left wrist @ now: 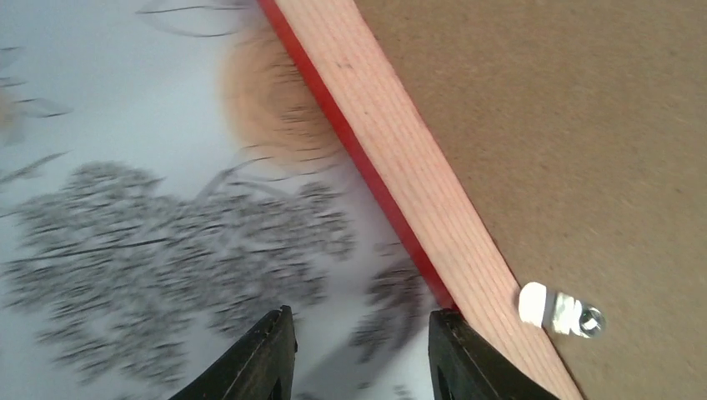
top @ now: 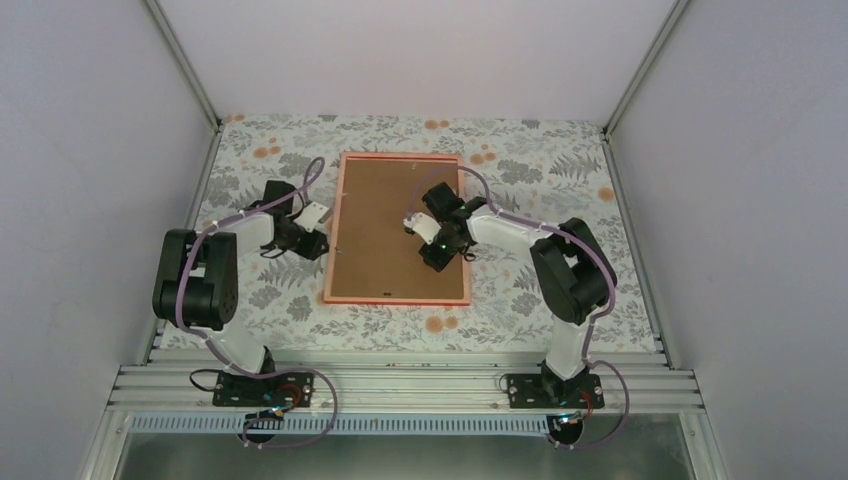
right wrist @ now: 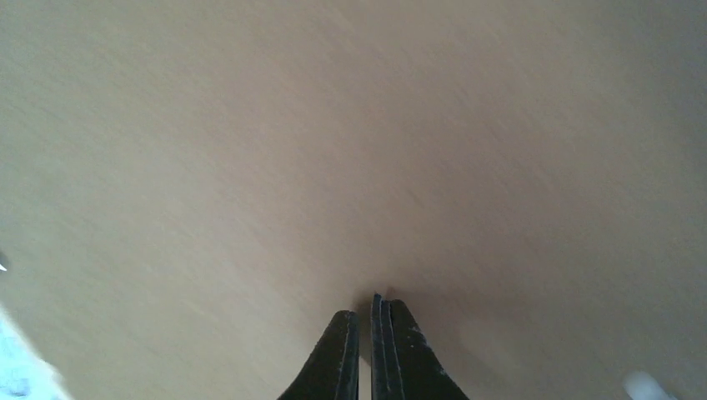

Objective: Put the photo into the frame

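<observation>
The frame (top: 334, 230) lies face down in the middle of the table, its pale wooden back (left wrist: 400, 175) up and its red edge showing. The brown backing board (top: 385, 230) fills it. A small metal clip (left wrist: 563, 310) sits on the frame's rail. The photo is hidden from every view. My left gripper (left wrist: 360, 350) is open low over the tablecloth, just outside the frame's left rail, with its right finger (left wrist: 454, 354) against the red edge and nothing between the fingers. My right gripper (right wrist: 365, 333) is shut and empty, tips down on the backing board (right wrist: 333, 150).
A floral tablecloth (top: 540, 170) covers the table. Grey walls with metal posts close in the back and both sides. The left arm (top: 200, 275) stands left of the frame, and the right arm (top: 570, 265) reaches over the frame from the right.
</observation>
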`<state>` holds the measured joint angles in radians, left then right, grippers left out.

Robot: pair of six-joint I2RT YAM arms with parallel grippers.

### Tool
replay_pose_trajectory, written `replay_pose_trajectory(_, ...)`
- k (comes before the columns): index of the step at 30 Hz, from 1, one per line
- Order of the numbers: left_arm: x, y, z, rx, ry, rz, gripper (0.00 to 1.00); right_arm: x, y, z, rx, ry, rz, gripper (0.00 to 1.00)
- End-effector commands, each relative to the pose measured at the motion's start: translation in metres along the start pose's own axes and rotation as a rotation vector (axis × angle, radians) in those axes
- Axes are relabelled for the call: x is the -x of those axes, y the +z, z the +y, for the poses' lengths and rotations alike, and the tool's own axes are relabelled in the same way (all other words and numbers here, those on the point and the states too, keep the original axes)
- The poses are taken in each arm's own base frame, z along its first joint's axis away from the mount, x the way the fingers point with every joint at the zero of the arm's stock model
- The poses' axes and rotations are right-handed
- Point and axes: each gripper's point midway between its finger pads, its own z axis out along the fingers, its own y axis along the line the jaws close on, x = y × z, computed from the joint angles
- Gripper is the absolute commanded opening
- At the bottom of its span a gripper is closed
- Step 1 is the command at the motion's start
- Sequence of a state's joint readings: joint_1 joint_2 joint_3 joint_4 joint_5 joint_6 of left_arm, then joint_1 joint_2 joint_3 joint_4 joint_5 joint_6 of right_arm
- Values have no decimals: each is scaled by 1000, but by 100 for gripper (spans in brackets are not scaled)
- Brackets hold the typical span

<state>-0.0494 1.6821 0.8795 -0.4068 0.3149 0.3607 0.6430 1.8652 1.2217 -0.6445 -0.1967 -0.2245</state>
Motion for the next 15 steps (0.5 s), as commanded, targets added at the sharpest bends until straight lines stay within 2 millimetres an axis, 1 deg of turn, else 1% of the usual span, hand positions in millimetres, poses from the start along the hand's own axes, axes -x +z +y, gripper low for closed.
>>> replay_pose_trajectory(1,-3,5,-49,-225,-21,13,42,9,3,34,186,-38,-40,6)
replay_pose_trajectory(5,-3,4,-46,-203,-27,9,44,1,5,27,170,-18,-16,5)
replay_pose_trajectory(7,-2,-1,-41,-186,-33,-6,44,4,-3,26,188,-7,-37,7)
replay_pose_trajectory(9,5,-13,-33,-167,-36,-58,45,12,-19,27,214,-12,-86,14)
replay_pose_trajectory(12,15,-33,-25,-137,-9,-139,49,19,-40,25,239,-20,-155,25)
replay_pose_trajectory(15,26,-54,-28,-108,82,-218,57,19,-51,21,266,-21,-186,33)
